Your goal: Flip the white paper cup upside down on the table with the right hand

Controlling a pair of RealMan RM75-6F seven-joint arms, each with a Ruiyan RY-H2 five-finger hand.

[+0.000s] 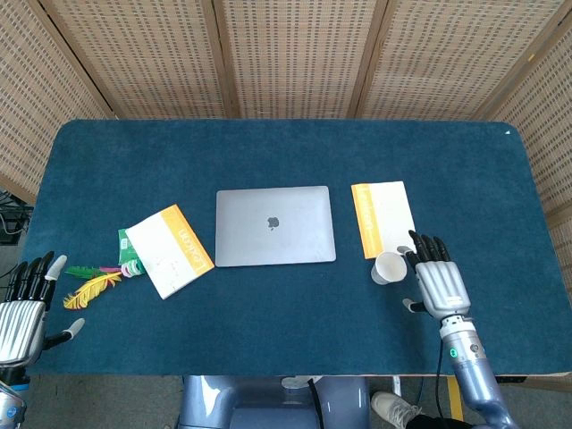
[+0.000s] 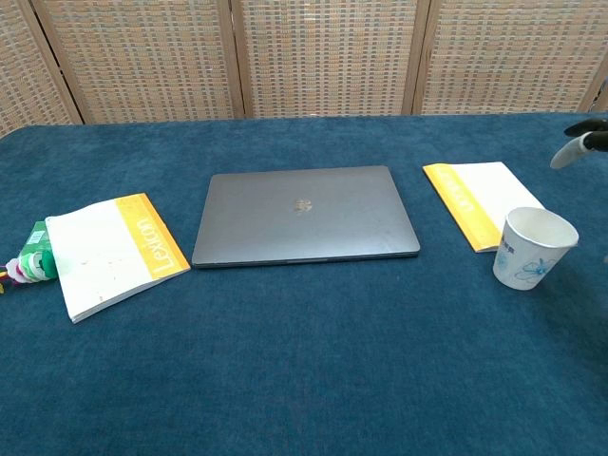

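Two hands over a dark blue felt-covered table (image 1: 268, 331), backed by woven cane panels (image 1: 286, 54) in wooden frames

Centre of the cloth: closed grey laptop (image 1: 274, 225), lid logo up. Left of it, tilted, a white-and-yellow booklet (image 1: 169, 250) marked "Lexicon", overlapping a green packet (image 1: 130, 254); further left, yellow and green feathers (image 1: 89, 284) near the table's near-left corner. Right of the laptop, a second white booklet with an orange spine strip (image 1: 385, 217), lying flat and roughly square to the table edge.

White paper cup (image 1: 389, 267) standing upright, mouth open to the ceiling, on the cloth just in front of the second booklet's near edge; from the chest view its rim overlaps that booklet's corner. Plain white inside, small blue print on the side wall (image 2: 532, 266), tapering toward the base. Not yet turned over.

Right hand (image 1: 436, 281) just beside the cup on its right, back of the hand up, fingers (image 1: 427, 247) spread and straight, holding nothing; touching the cup or not cannot be told. Only a pale fingertip visible at the right edge of the chest view, above the cup.

Left hand (image 1: 23, 311) at the table's near-left edge, fingers apart, thumb out, empty, well apart from everything
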